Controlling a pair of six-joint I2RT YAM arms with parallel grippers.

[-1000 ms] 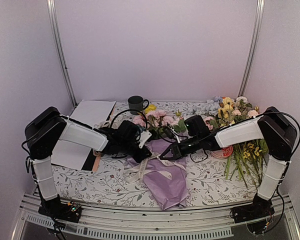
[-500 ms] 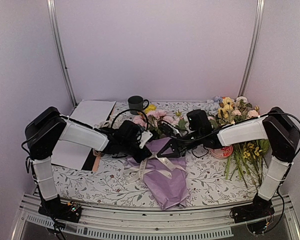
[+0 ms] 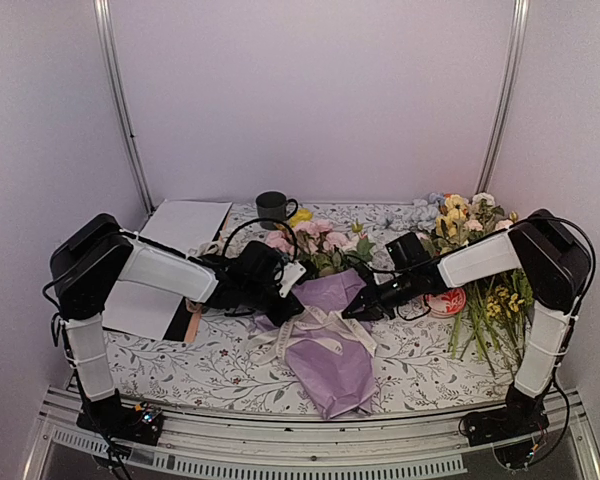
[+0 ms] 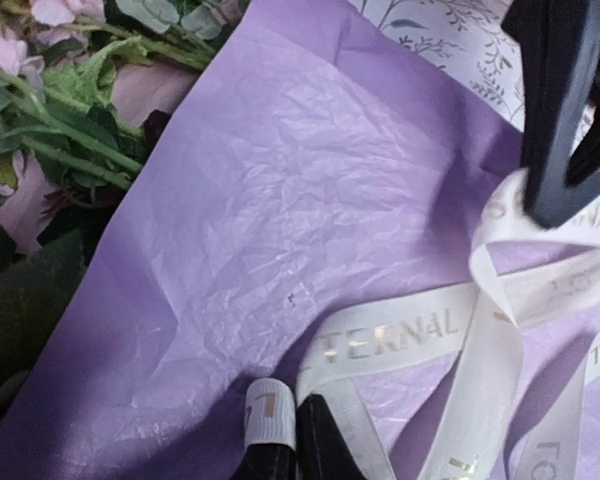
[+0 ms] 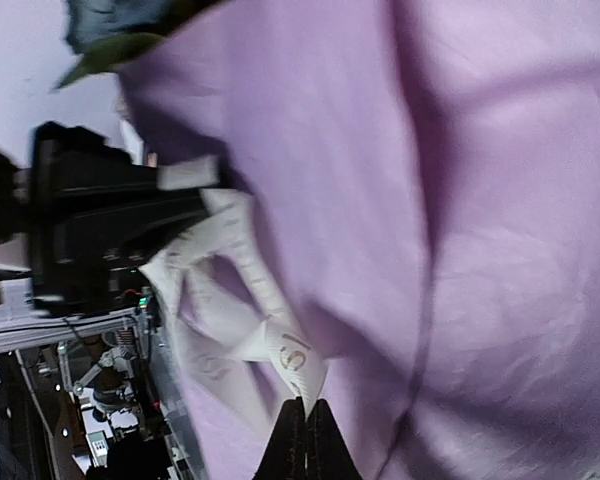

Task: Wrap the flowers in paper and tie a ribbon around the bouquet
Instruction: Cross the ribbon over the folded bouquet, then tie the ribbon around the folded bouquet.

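The bouquet (image 3: 332, 362) lies mid-table, a cone of lilac paper (image 4: 280, 180) with pink flowers (image 3: 318, 240) and green leaves at its far end. The cream ribbon (image 3: 315, 330) crosses over the cone in loose loops. My left gripper (image 3: 292, 312) sits at the cone's left edge, slightly open, with a ribbon end (image 4: 270, 410) that folds over one fingertip. My right gripper (image 3: 352, 312) is at the cone's right edge, shut on the other ribbon end (image 5: 302, 365). In the left wrist view the right gripper (image 4: 565, 110) shows at the top right, holding the ribbon (image 4: 400, 340) slack.
A dark mug (image 3: 272, 207) stands at the back. A flat white sheet (image 3: 175, 250) lies at the left. A loose pile of yellow and pink long-stemmed flowers (image 3: 485, 270) and a coiled ribbon bundle (image 3: 448, 302) lie at the right on the floral cloth (image 3: 220, 365).
My right gripper has drawn its ribbon end rightward, off the paper's middle to the cone's right edge. The left arm has stayed where it was.
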